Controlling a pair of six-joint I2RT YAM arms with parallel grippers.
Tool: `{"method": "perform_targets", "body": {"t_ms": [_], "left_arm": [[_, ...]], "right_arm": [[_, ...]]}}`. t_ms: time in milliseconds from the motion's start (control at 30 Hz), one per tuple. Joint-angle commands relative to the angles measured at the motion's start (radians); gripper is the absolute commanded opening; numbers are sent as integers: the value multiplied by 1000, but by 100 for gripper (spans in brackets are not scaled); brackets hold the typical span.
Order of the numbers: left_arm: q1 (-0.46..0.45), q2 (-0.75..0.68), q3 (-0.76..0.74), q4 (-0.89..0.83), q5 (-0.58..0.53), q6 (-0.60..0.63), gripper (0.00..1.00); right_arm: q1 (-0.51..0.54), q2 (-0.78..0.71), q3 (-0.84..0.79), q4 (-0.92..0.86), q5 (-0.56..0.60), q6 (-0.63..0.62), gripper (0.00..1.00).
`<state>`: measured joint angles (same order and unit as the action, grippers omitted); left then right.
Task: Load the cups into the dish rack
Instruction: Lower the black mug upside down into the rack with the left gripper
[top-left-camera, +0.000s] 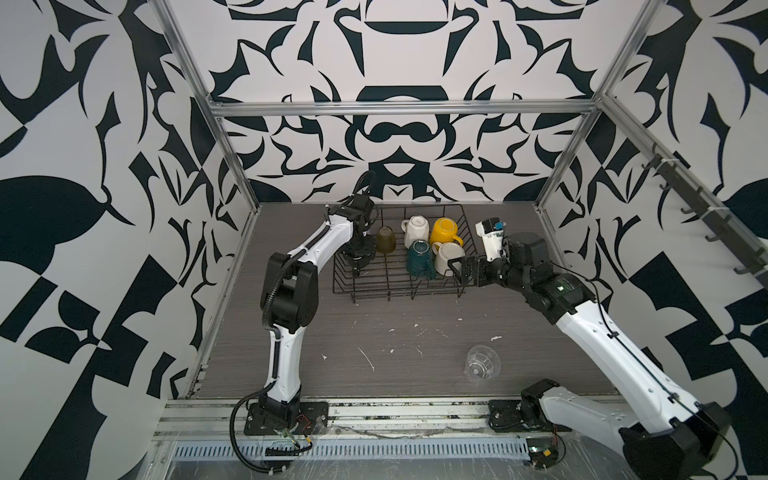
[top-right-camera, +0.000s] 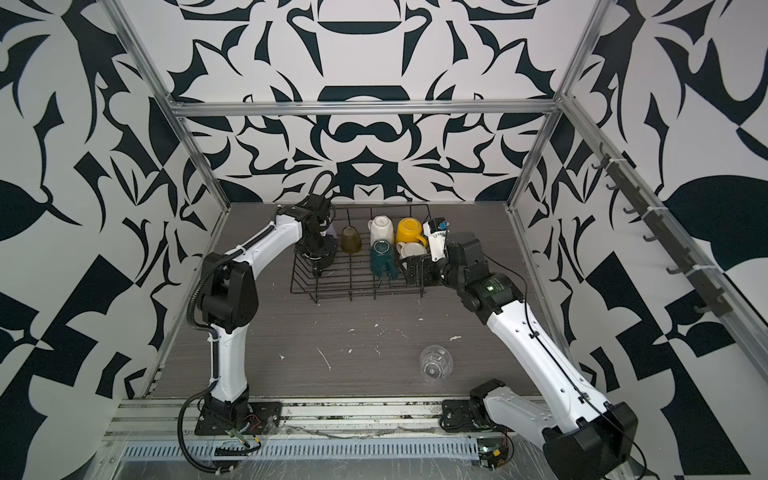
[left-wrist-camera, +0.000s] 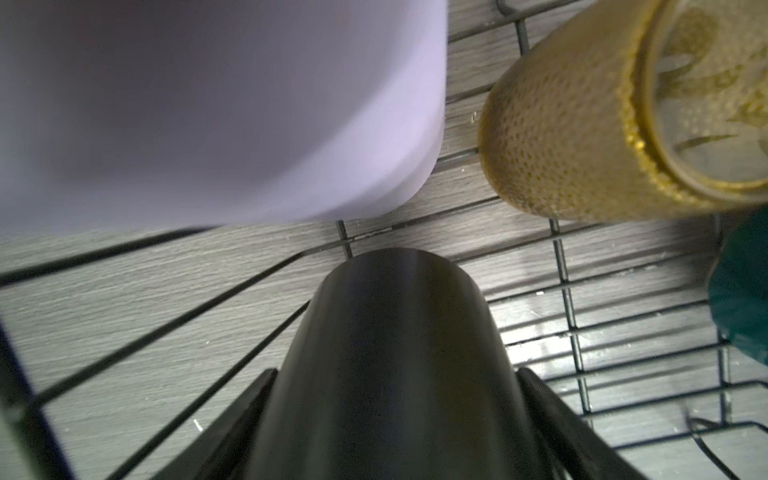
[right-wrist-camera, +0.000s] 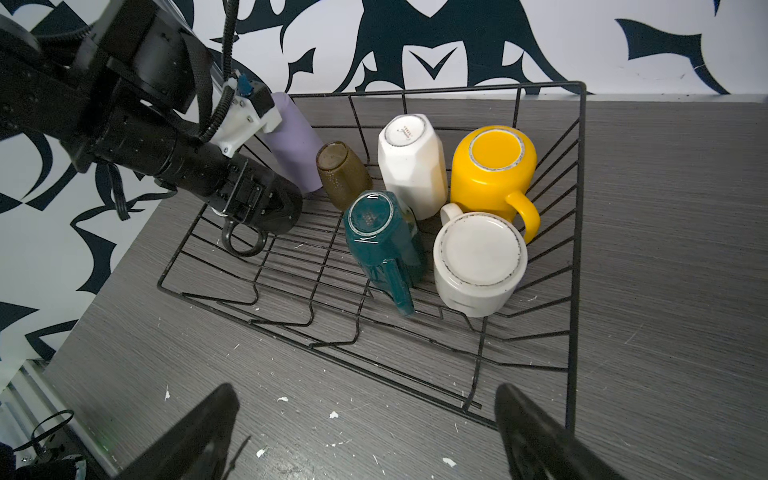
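Note:
The black wire dish rack (top-left-camera: 399, 291) stands at the back of the table. Upside down in it are the amber glass (top-left-camera: 385, 240), cream faceted mug (top-left-camera: 416, 232), yellow mug (top-left-camera: 444, 230), teal mug (top-left-camera: 420, 259) and white mug (top-left-camera: 448, 257). The lilac tumbler (right-wrist-camera: 291, 141) stands at the rack's far left corner. My left gripper (top-left-camera: 356, 266) reaches down into the rack's left end, shut on the black mug (left-wrist-camera: 395, 353); its handle (right-wrist-camera: 243, 243) sticks out below the gripper. My right gripper (top-left-camera: 455, 270) hangs open and empty at the rack's front right corner. The clear glass (top-left-camera: 482, 365) lies on the table near the front right.
Patterned walls and metal frame posts (top-left-camera: 232, 166) close in the grey table (top-left-camera: 332, 332) on three sides. Both arm bases sit on the front rail (top-left-camera: 374, 411). A rail of hooks (top-left-camera: 706, 224) runs along the right wall. White flecks dot the table in front of the rack.

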<state>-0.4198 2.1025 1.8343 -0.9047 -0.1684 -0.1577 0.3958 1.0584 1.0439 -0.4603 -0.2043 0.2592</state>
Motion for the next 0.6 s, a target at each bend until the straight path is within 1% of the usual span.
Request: {"method": "perform_targets", "body": {"t_ms": [0, 100, 267, 467, 567], "left_arm": [[-5, 38, 11, -104, 4, -11, 56], [-7, 46, 18, -126, 21, -9, 54], [-13, 36, 17, -147, 60, -9, 44], [-22, -10, 5, -157, 83, -11, 44], [-29, -32, 1, -158, 74, -12, 43]], "right_arm": [[-4, -32, -2, 5, 12, -11, 98], [-6, -31, -3, 5, 10, -11, 99], [-6, -30, -2, 5, 10, -12, 99], [-8, -29, -4, 7, 9, -11, 98], [-8, -29, -4, 8, 8, -10, 98]]}}
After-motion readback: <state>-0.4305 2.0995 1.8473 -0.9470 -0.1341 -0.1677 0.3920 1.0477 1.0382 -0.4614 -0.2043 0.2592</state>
